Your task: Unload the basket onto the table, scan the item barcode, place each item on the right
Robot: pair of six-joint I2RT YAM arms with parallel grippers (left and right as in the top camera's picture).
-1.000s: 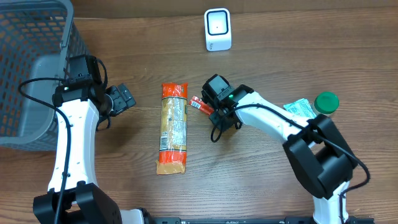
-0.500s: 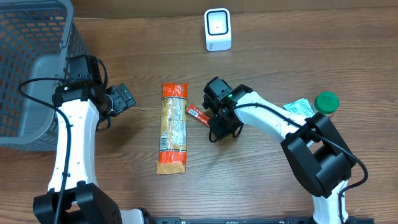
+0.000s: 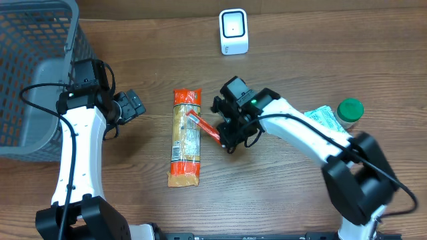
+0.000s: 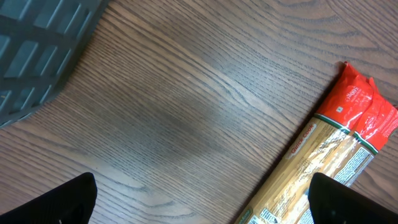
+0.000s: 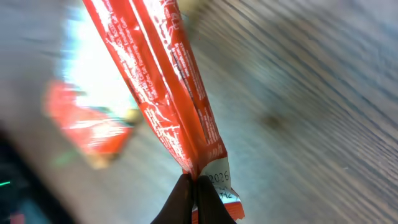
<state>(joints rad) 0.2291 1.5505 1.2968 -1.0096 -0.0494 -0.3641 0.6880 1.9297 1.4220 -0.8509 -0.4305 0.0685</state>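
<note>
Beside the grey basket (image 3: 33, 67) at the counter's (image 4: 155, 112) left edge, my left jaws stand wide open, holding nothing. Mid-counter lies the long pasta packet (image 3: 186, 137). Just right of it, my right jaws pinch one end of the red stick packet (image 3: 203, 127), its free end reaching over the pasta packet's right edge. The white scanner (image 3: 233, 31) sits at the far edge.

the red packet (image 5: 163, 93) shows "2026" on its white end; print on the pasta bag (image 4: 323, 155) is too small to read.

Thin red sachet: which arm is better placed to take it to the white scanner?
Right: right gripper is shut on the thin red sachet; left gripper is open, empty, farther from the white scanner.
</note>
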